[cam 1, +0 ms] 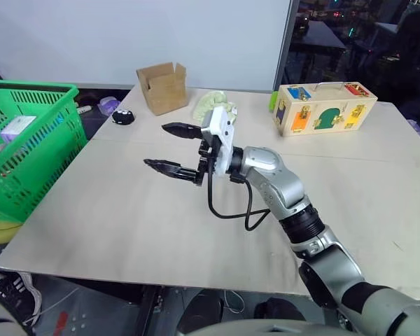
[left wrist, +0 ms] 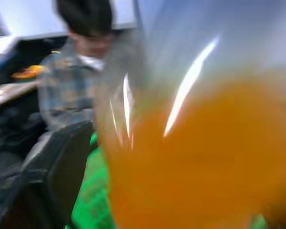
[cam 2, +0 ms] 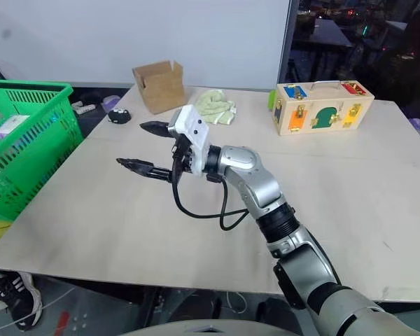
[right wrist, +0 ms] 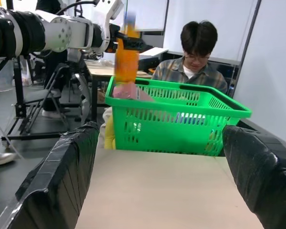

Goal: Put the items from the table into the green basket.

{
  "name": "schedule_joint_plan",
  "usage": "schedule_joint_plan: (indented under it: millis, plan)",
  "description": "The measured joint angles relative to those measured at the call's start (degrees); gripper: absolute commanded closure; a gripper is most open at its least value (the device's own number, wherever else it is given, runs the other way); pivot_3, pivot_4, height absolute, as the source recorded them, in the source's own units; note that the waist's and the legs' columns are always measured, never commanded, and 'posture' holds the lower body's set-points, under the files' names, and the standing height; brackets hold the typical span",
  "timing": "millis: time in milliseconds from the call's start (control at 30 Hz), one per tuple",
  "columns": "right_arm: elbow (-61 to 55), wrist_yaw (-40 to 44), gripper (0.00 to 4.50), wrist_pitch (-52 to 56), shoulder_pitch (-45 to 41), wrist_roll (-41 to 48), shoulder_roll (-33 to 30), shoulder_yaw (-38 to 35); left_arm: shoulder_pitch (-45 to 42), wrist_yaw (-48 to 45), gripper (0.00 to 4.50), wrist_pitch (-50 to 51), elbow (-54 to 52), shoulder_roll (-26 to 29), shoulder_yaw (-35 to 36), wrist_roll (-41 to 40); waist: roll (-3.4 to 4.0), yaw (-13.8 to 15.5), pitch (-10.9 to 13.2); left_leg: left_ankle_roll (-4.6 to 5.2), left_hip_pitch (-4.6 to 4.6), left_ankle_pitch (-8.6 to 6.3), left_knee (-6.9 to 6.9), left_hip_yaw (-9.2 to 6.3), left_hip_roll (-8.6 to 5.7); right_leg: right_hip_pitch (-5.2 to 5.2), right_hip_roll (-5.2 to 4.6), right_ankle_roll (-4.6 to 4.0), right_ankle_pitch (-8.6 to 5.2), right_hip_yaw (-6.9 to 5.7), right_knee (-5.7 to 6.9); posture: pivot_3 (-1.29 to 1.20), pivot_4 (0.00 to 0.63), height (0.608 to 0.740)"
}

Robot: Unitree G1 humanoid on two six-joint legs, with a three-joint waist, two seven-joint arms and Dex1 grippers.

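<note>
The small orange-drink bottle with a blue cap (right wrist: 126, 57) is sitting at the upper left of the right wrist frame, directly over the bright green slotted plastic shopping basket (right wrist: 181, 121). The left end effector (right wrist: 118, 39) is right at its top; whether it is gripping, I cannot tell. A pink flat carton (right wrist: 131, 90) is already lying inside the basket. The right end effector (cam 1: 173, 148) is hanging wide and empty over the pale beige desk (cam 1: 126, 217) at mid-frame. Judging by this, only the bottle is left. No writing is readable.
</note>
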Motion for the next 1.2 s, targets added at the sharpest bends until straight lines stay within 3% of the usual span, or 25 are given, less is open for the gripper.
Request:
schedule_joint_plan:
  millis: [167, 433, 533, 667, 833, 1000, 1200]
  plan:
    - [-1.47, -0.58, 0.11, 0.68, 1.07, 0.0, -0.77, -0.03, 5.27, -2.5, 0.07, -1.32, 0.2, -0.89, 3.3, -2.49, 0.0, -0.2, 0.0, 0.0, 0.03, 0.0, 0.0, 0.04, 0.0, 0.01, 0.0, 0.0, 0.0, 0.0, 0.02, 0.27, 0.0, 0.74]
    - [-1.71, -0.41, 0.11, 1.64, 1.59, 0.01, -2.35, 0.0, 15.27, -11.0, 0.07, -1.95, -3.9, -6.74, 10.3, -10.24, -0.01, -0.13, -0.01, 0.0, 0.02, 0.01, 0.01, 0.03, 0.09, 0.01, -0.01, -0.1, 0.06, -0.01, 0.01, 0.29, 0.0, 0.74]
    - [-2.21, -0.34, 0.11, 2.04, 1.69, 0.08, -3.27, -0.11, 22.88, -17.89, 0.07, 2.02, -19.86, -12.6, 13.47, -16.52, 0.01, 0.19, -0.02, 0.0, 0.02, 0.01, -0.01, -0.04, 0.17, 0.01, -0.37, -0.23, 0.14, 0.06, 0.0, 0.29, 0.0, 0.74]
    - [-7.23, -2.17, 0.11, 4.06, 4.08, -1.01, -8.51, -0.87, 44.61, -14.58, 0.07, 19.02, -65.13, -29.77, 14.97, -29.1, 0.1, -0.04, -0.08, 0.17, 0.02, -0.11, -0.01, 0.11, 0.14, 0.0, -0.62, -0.24, 0.19, 0.59, -0.11, 0.28, 0.0, 0.74]
    - [-11.93, -9.86, 0.11, 7.87, 8.98, -5.39, -14.79, -4.41, 52.03, -6.94, 0.07, 29.69, -91.82, -38.42, 10.91, -36.94, -0.1, 0.05, -0.23, 0.17, 0.05, -0.11, 0.01, 0.11, 0.23, 0.0, -0.46, -0.26, 0.18, 0.56, -0.07, 0.22, 0.0, 0.74]
    - [-22.58, -18.29, 0.05, 16.81, 19.8, -7.74, -22.0, -12.22, 55.31, -3.81, 0.02, 37.07, -106.0, -40.37, 0.16, -38.4, 0.37, 0.16, -0.28, 0.19, 0.07, -0.09, 0.02, 0.51, 0.2, 0.03, -0.34, -0.28, 0.16, 0.69, -0.08, 0.15, 0.0, 0.74]
    - [-34.39, -19.94, 0.05, 22.07, 32.9, -8.53, -28.79, -15.83, 58.56, -3.85, 0.02, 39.39, -108.92, -40.93, -1.37, -38.93, 0.62, -2.89, -0.17, 0.2, 0.28, -0.09, 0.02, 0.94, 0.45, 0.13, -0.16, -0.33, -0.05, 0.82, -0.1, 0.08, 0.0, 0.74]
